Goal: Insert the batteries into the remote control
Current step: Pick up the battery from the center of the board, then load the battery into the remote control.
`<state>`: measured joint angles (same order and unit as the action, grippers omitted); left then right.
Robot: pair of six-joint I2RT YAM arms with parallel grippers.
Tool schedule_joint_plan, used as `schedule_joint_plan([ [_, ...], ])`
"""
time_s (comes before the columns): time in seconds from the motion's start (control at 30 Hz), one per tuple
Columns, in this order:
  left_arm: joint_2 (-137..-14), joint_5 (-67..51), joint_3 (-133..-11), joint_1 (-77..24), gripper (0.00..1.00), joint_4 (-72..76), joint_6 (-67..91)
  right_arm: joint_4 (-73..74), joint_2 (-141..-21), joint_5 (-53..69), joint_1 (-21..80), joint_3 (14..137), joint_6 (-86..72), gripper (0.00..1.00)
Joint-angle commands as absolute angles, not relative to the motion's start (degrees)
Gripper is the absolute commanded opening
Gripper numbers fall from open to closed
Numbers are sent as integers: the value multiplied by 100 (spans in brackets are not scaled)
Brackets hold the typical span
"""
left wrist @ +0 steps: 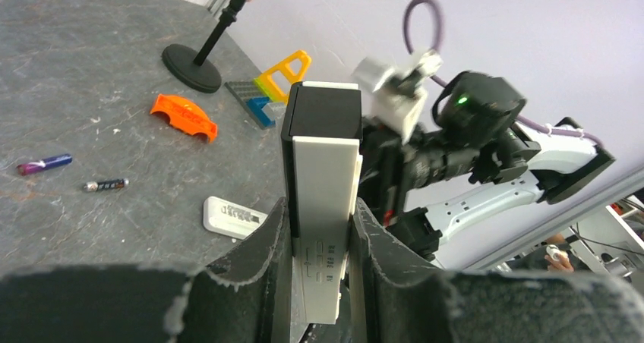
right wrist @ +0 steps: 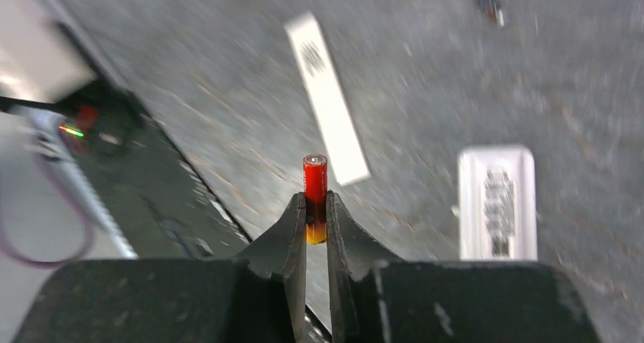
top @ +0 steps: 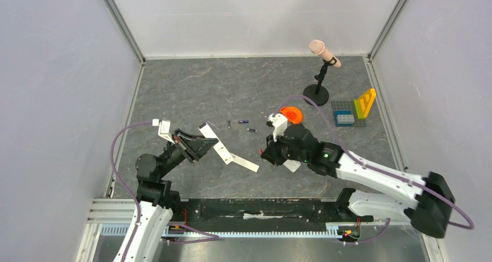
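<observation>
The remote control [left wrist: 323,161], a long white bar with a dark end, stands between the fingers of my left gripper [left wrist: 320,205], which is shut on its sides. From above, the remote [top: 217,143] sticks out of the left gripper [top: 194,146] toward the table's middle. My right gripper [right wrist: 316,206] is shut on an orange-red battery [right wrist: 315,180] that points out past the fingertips, above the table. The right gripper [top: 268,153] hovers just right of the remote's far end. A purple battery [left wrist: 45,163] and a dark battery [left wrist: 106,184] lie loose on the table.
A short white block [right wrist: 497,202] lies below the right arm, and a thin white strip [right wrist: 326,100] lies flat nearby. An orange toy [top: 292,114], a microphone stand [top: 317,91] and a brick plate [top: 348,112] stand at the back right.
</observation>
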<state>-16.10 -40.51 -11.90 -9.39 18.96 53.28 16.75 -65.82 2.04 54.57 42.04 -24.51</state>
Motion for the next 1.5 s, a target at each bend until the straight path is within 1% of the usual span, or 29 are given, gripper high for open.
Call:
schedule_joint_plan([
  [0.0, -1512, -4263, -1105, -914, 2, 2870, 5755, -264, -5479, 943, 5471, 3964, -2777, 10],
  [0.1, -1530, -4256, -1048, -914, 2, 3219, 5941, -880, -5212, 1134, 5610, 4005, -2906, 10],
  [0.23, -1551, -4144, -1020, -914, 2, 3368, 6157, -1026, -5320, 686, 6167, 4411, -2739, 10],
  [0.33, -1556, -3926, -1090, -914, 2, 3228, 6387, -1075, -5604, 373, 6569, 4729, -2649, 10],
  [0.4, -1579, -3754, -1234, -914, 2, 2852, 6442, -1114, -5846, 142, 6790, 4924, -2585, 11],
  [0.5, -1647, -3528, -1352, -914, 2, 2624, 6585, -1333, -6101, -166, 6972, 5045, -2542, 11],
  [0.6, -1806, -3385, -1384, -914, 2, 2648, 6836, -1469, -6331, -254, 7039, 5200, -2369, 11],
  [0.8, -2211, -3544, -1478, -914, 2, 2683, 7144, -1371, -6810, -322, 7082, 5563, -2048, 12],
  [0.97, -2232, -3463, -1446, -914, 2, 2674, 7272, -1307, -7071, -538, 7101, 5717, -1811, 12],
  [1.17, -2242, -3373, -1450, -914, 2, 2600, 7408, -1284, -7217, -646, 7119, 5688, -1725, 12],
  [1.3, -2216, -3306, -1441, -914, 2, 2593, 7475, -1597, -7209, -783, 7138, 5436, -1747, 12],
  [1.47, -2195, -3346, -1467, -918, 2, 2577, 7502, -1645, -7272, -986, 7154, 5371, -1674, 12],
])
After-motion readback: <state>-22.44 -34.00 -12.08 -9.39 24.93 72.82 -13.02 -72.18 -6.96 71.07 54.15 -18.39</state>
